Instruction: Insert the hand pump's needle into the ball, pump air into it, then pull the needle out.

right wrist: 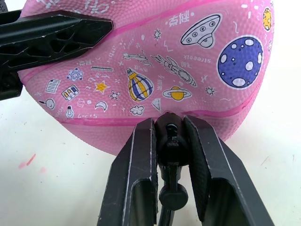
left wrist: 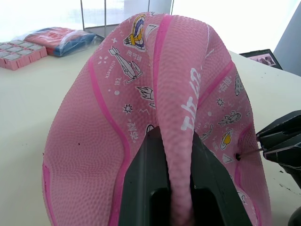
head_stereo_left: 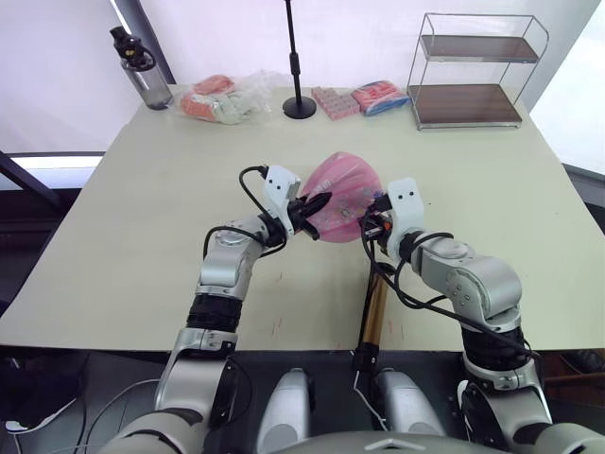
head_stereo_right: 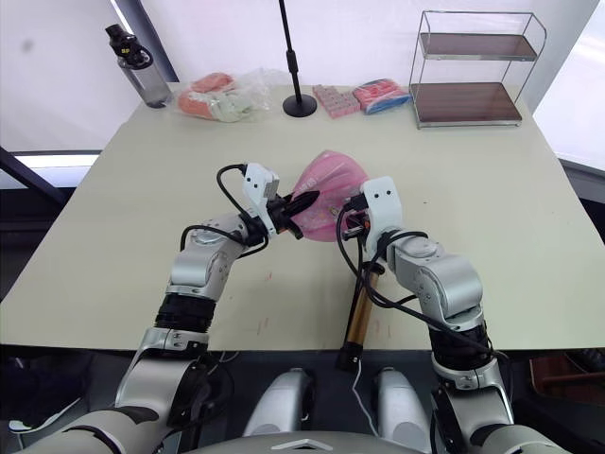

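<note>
Right gripper [right wrist: 171, 141]: fingers closed on the black fitting of the needle [left wrist: 249, 151], hose trailing back between them.
Left gripper [left wrist: 178, 155]: fingers pinched on a raised fold of the ball [head_stereo_left: 342, 196], holding it up on edge over the table [head_stereo_left: 132, 218].
Ball position: mid-table, between the two grippers, deflated and creased; valve hole faces the right gripper.
Needle position: thin pin tip at the small dark valve hole in the left wrist view; whether it has entered cannot be told.
Hand pump [head_stereo_left: 373, 322]: lies on the table near the front edge, between the two forearms, its hose running up to the fitting.
Step in hand: judged to be insertion of the needle into the valve.
Alignment: keep the pin square to the rubber at the hole; an angled push would likely bend the pin or skid it across the skin.
Counter-hold: the soft ball will yield, so the left grip should brace against the push.
Feed: advance slowly and straight until the fitting seats.
Risk: hose pull could twist the fitting within the fingers.
</note>
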`<state>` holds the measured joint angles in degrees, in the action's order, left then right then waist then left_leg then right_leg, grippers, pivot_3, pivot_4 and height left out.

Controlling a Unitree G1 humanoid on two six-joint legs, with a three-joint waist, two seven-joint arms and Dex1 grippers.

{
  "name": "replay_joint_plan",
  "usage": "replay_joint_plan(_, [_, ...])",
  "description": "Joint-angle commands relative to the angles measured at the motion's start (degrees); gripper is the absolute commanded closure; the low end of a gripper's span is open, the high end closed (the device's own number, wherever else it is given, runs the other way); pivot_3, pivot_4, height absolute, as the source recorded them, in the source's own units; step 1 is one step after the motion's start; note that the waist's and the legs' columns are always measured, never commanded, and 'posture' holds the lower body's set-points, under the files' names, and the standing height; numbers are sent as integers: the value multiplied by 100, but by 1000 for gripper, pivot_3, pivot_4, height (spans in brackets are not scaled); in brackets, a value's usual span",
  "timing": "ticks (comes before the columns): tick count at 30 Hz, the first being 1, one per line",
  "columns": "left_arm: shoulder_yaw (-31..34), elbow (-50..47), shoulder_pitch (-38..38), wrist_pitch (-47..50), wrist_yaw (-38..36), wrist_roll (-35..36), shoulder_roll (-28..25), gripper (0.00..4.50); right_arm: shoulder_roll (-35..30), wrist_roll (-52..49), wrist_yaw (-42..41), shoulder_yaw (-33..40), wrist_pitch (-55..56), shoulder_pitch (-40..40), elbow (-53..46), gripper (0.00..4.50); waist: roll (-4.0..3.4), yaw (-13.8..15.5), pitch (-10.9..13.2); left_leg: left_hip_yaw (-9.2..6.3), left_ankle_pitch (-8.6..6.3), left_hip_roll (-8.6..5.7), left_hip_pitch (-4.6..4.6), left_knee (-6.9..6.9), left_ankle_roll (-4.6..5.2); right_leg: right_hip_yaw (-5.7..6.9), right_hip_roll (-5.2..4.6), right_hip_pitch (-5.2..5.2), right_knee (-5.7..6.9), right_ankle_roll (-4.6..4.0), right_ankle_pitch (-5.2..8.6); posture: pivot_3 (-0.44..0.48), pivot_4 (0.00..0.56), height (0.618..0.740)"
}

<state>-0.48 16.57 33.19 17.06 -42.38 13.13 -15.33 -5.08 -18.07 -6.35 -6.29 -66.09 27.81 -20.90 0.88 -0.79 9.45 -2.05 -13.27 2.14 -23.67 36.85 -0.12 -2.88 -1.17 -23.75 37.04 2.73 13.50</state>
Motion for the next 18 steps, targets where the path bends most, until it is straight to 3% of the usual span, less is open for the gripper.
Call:
replay_joint_plan(1, [-328,421,-218,204,-43,-171,61,4500,-203,77,-163,-260,95,48,-214,4158,0,0,0,0,0,0,0,1,0,0,0,0,0,0,0,0,150,731])
replay_joint_plan(7, [-349,439,-201,258,-74,-157,76,4500,-990,471,-641,-1133,453,305,-54,4158,-3,0,-3,0,0,0,3,9,0,1,0,7,1,1,0,0,150,731])
replay_joint_plan(18, [-405,482,-160,455,-121,-117,129,4500,-1411,784,-1345,-1815,264,1086,782,4158,2,-18,-9,3,0,0,18,38,0,-6,4,13,41,9,5,0,150,731])
